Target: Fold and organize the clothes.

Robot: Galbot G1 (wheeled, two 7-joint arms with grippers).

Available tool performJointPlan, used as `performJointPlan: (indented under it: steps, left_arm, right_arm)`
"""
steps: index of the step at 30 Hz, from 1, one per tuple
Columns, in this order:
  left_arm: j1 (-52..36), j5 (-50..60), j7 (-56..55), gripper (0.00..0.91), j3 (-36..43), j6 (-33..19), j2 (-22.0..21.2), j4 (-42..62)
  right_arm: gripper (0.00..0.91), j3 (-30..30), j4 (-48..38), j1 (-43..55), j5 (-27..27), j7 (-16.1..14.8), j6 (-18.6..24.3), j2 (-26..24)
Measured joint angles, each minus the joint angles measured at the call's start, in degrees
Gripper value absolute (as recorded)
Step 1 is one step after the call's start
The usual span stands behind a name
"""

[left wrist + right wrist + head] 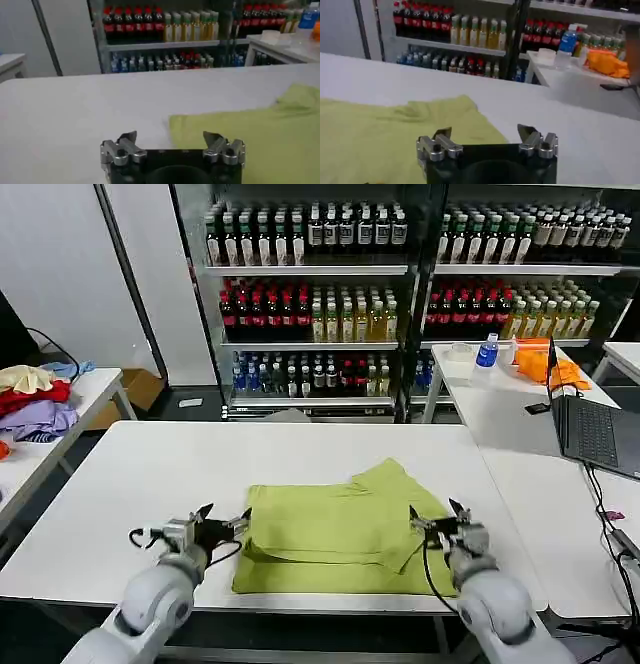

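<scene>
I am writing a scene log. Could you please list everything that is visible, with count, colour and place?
T-shirt: one, lime green, partly folded, near edge of centre table.
Centre table: one, white.
Garment pile: one, red, purple, cream, on left side table.
Orange cloth: one, on right back table.
Laptop: one, dark, on right table.
Bottle shelves: many bottles, red, yellow, dark, behind.
Left gripper: open, at shirt's left edge.
Right gripper: open, at shirt's right edge.
</scene>
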Motion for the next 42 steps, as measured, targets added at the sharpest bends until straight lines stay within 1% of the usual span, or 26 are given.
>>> performJointPlan:
  steps: [6,11,17,22,23,24,25,26,27,34,42]
  left_arm:
    - [-7.34,-0.11,-0.15,0.907,4.35,0.23,-2.5,7.2]
    - [-11.55,-0.14,-0.16,0.907,7.02,0.32,-4.39,11.98]
    - [-13.9,-0.35,-0.15,0.907,9.06,0.43,-5.77,16.06]
    - [-14.51,-0.43,0.03,0.907,10.11,0.5,-6.26,17.38]
    - [-14.54,-0.43,0.06,0.746,10.27,0.5,-6.31,17.59]
    - [-14.53,-0.44,0.13,0.524,10.4,0.5,-6.38,17.8]
    - [-14.53,-0.45,0.21,0.101,10.51,0.5,-6.43,18.05]
    - [-14.53,-0.47,0.29,0.05,10.57,0.5,-6.49,18.36]
    - [-14.55,-0.5,0.4,0.02,10.58,0.5,-6.53,18.59]
    - [-14.42,-0.85,1.0,0.02,10.86,0.33,-6.34,18.99]
    - [-13.69,-1.8,1.62,0.02,10.37,0.23,-5.48,18.2]
  right_arm:
    - [0.907,-3.41,-9.94,8.4,1.4,-0.36,-0.05,2.36]
    - [0.907,-5.66,-17.3,14.21,2.15,-0.68,-0.09,4.47]
    - [0.907,-7.26,-24.46,19.42,2.6,-0.94,-0.13,6.95]
    - [0.907,-7.64,-29.42,22.45,3.04,-1.1,-0.15,8.83]
    - [0.907,-7.73,-30.24,22.88,3.18,-1.18,-0.16,9.15]
    - [0.887,-7.79,-31.01,23.28,3.31,-1.23,-0.16,9.45]
    - [0.433,-7.83,-31.9,23.68,3.52,-1.24,-0.16,9.81]
    - [0.222,-7.87,-32.57,23.95,3.68,-1.27,-0.16,10.07]
    - [0.0,-7.88,-33.24,24.19,3.9,-1.32,-0.16,10.33]
    - [0.0,-8.1,-35.91,24.91,5.17,-1.31,0.03,11.32]
    - [0.0,-7.83,-35.46,24.3,5.9,-1.01,0.04,11.6]
